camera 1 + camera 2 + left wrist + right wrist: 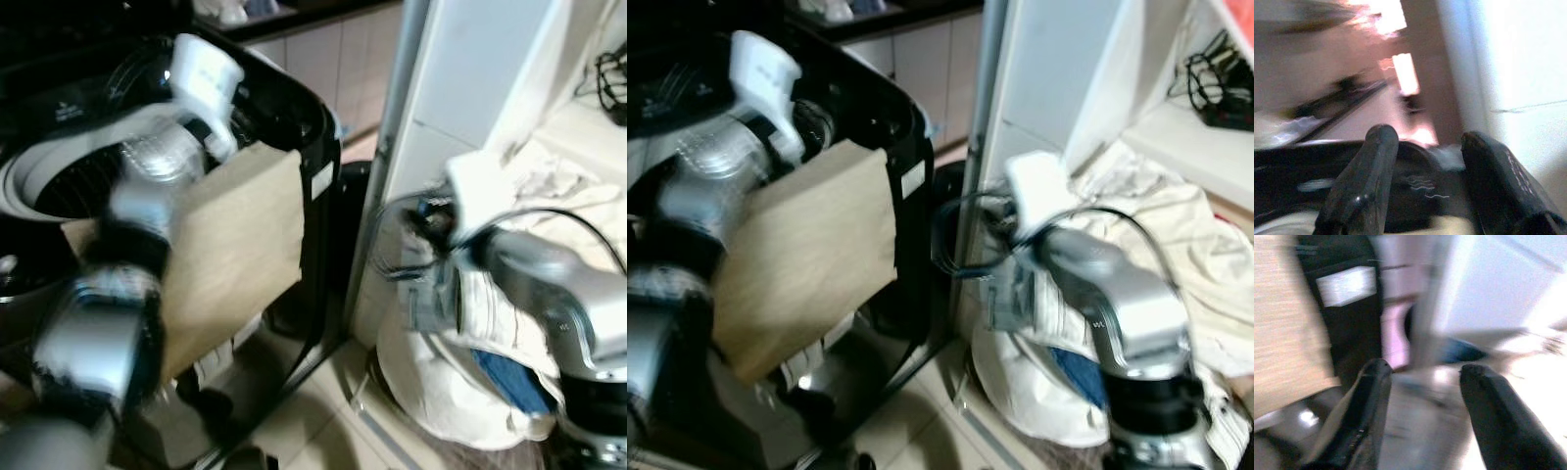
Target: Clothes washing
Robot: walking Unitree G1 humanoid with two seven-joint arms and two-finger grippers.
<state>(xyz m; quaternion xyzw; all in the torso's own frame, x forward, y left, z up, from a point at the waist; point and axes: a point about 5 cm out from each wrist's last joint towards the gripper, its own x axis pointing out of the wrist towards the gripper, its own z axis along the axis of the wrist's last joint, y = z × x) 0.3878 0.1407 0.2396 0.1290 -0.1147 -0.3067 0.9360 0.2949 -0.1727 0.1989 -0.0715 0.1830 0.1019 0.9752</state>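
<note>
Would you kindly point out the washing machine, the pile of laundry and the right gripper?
washing machine (323, 176), left eye view, its black front corner.
pile of laundry (1156, 230), right eye view, the cream cloth on top.
right gripper (1422, 421), right wrist view, between its open fingertips.

Before me stood a tall white panel (460, 88), and I place everything else by it. Along its left edge ran a pale grey post (392, 147). Left of the panel hung a flat sheet of brown cardboard (245, 245), tilted, its lower corner reaching down towards the floor. Pale floor tiles (313, 411) spread from the panel's foot. Beyond the panel, further back and to its left, I saw light cupboard doors (333, 59) under a dark counter edge. To the panel's right a white shelf (1176, 127) jutted out, and a tangle of black cables (1220, 83) lay on it, too blurred for me to tell more
</note>
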